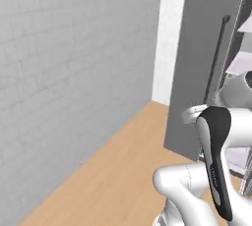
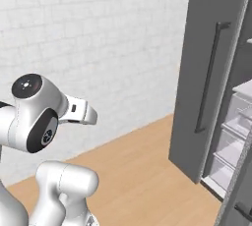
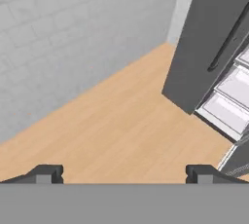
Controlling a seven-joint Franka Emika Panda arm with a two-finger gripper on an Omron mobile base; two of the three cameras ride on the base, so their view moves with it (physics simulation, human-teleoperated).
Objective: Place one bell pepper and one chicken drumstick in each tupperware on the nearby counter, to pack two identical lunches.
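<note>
Hand view looks down at a light wooden floor (image 3: pixel 116 130) with the gripper (image 3: pixel 124 174) hanging over it, both dark fingertips (image 3: pixel 46 173) spread far apart at the bottom of the picture, so the jaws are fully released and nothing sits between them. Off to the upper right stands a closed dark grey fridge door (image 3: pixel 209 43) with a long dark bar handle (image 3: pixel 228 43), and just past the door's edge you can see pale shelves and drawers (image 3: pixel 231 99) inside the fridge.

From the left base view the arm (image 1: pixel 216 171) is folded up at the lower right, right in front of that same grey door. A white brick wall (image 1: pixel 74 82) runs along the left side of the floor to the far corner.

Right base view has the arm at the lower left, the door on the right and clear drawers behind it.

Can't make out any tupperware, pepper or drumstick from these angles, so no idea where they are
</note>
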